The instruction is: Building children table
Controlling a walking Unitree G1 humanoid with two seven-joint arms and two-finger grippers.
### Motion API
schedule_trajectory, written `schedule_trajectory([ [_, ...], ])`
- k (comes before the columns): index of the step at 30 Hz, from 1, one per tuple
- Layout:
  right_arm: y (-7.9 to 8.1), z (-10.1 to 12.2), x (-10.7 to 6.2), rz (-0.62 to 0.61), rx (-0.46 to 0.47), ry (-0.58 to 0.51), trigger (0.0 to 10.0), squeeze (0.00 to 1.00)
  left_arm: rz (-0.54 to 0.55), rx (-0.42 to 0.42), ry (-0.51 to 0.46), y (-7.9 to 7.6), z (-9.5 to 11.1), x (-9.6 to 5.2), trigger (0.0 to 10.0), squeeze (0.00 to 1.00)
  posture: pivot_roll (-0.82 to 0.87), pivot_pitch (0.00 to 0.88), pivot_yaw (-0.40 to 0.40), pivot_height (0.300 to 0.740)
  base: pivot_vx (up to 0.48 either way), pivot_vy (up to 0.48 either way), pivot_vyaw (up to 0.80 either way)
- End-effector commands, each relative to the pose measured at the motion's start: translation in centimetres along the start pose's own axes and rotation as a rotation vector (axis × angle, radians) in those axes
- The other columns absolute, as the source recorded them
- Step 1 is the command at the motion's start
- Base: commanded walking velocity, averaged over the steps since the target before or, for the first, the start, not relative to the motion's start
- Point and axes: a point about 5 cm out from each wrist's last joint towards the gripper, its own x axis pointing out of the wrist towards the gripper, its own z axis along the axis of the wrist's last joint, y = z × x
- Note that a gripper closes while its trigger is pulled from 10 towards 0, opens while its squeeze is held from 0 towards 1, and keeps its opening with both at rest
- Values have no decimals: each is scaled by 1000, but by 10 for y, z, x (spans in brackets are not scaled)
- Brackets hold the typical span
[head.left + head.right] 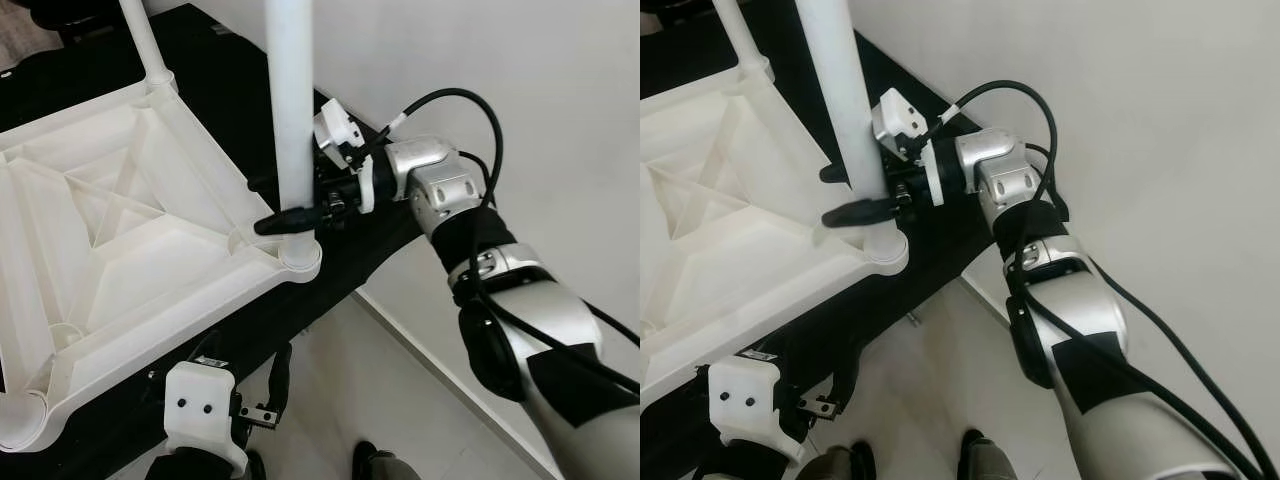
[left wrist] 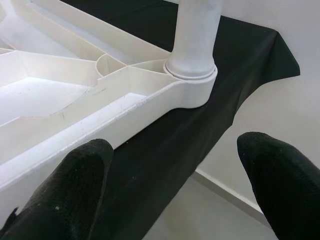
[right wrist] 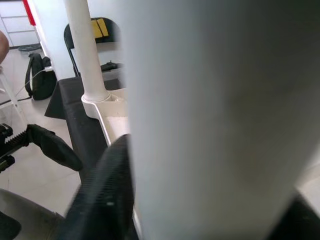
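Gripping one of the upright legs point(image 1: 292, 110), right pincer point(image 1: 288, 205) clamps.

A black cloth point(image 1: 350, 270) covers the support surface and hangs over its edge and corner. The white plastic tabletop point(image 1: 130, 240) lies upside down directly on the cloth, ribbed underside facing up. One corner socket of the tabletop sits near the cloth's edge, with a white leg point(image 1: 292, 110) standing upright in it. Below is a pale tiled floor point(image 1: 370, 390).
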Motion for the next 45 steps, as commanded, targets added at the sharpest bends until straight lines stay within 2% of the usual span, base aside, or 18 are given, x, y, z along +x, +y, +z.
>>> schedule_trajectory([
  [1, 2, 2, 3, 46, -14, -9, 0, 0, -4, 3, 20, -1, -2, -2, 10000, 0, 97, 284, -24, 740, 0, 0, 0],
  [7, 3, -2, -8, 29, -18, -16, 0, 0, -14, -7, 25, 0, -4, -1, 10000, 0, 75, 279, -15, 740, 0, 0, 0],
  [9, 2, -5, -13, -38, -28, -37, 0, 0, -20, -10, 27, 0, -5, 0, 10000, 0, 55, 279, -14, 740, 0, 0, 0],
  [12, -2, -18, -15, -273, 24, -40, 0, 0, -32, -14, 27, 0, -6, 2, 10000, 0, 40, 284, -18, 740, 0, 0, 0],
  [15, 1, -44, -5, -621, 97, -2, 0, 0, -31, -27, 31, 2, -7, 2, 10000, 0, 19, 290, -17, 740, 0, 0, 0],
  [17, 17, -68, -6, -1113, 168, 80, 0, 0, -32, -28, 30, 5, -6, 3, 10000, 0, 11, 295, 2, 740, 0, 0, 0],
  [18, 17, -68, -6, -1113, 168, 80, 0, 0, -32, -28, 30, 5, -6, 3, 10000, 0, 11, 295, 2, 740, 0, 0, 0],
  [20, 52, -74, 35, -1091, 216, 45, 0, 0, -41, -22, 30, 7, -7, 5, 10000, 0, 3, 286, 27, 740, 0, 0, 0],
  [21, 52, -74, 35, -1091, 216, 45, 0, 0, -41, -22, 30, 7, -7, 5, 10000, 0, 3, 286, 27, 740, 0, 0, 0],
  [23, 65, -69, 65, -975, 250, -18, 0, 0, -43, -22, 33, 9, -8, 7, 10000, 0, 2, 279, 31, 740, 0, 0, 0],
  [29, 59, -62, 80, -923, 217, -38, 0, 0, -40, -20, 30, 10, -9, 10, 10000, 0, 0, 251, 19, 740, 0, 0, 0],
  [30, 55, -59, 86, -894, 205, -41, 902, 0, -34, -18, 26, 11, -10, 11, 10000, 0, 1, 246, 13, 740, 0, 0, 0],
  [31, 54, -55, 91, -869, 199, -33, 10000, 0, -28, -18, 22, 11, -10, 12, 10000, 0, 1, 246, 13, 740, 0, 0, 0],
  [34, 53, -50, 93, -842, 205, -52, 10000, 0, -24, -18, 20, 12, -10, 13, 10000, 0, -2, 241, 14, 740, 0, 0, 0],
  [35, 56, -41, 95, -759, 214, -93, 10000, 1000, -24, -19, 19, 12, -11, 13, 10000, 0, -4, 238, 15, 740, 0, 0, 0],
  [39, 51, -25, 86, -588, 179, -167, 10000, 1000, -34, -24, 20, 11, -11, 14, 10000, 0, -3, 236, 20, 740, 0, 0, 0],
  [43, 40, -15, 62, -343, 87, -175, 10000, 1000, -41, -33, 23, 9, -12, 14, 10000, 0, 0, 240, 17, 740, 0, 0, 0],
  [45, 39, -15, 60, -314, 79, -170, 10000, 1000, -42, -33, 23, 9, -12, 14, 10000, 0, 0, 240, 17, 740, 0, 0, 0],
])
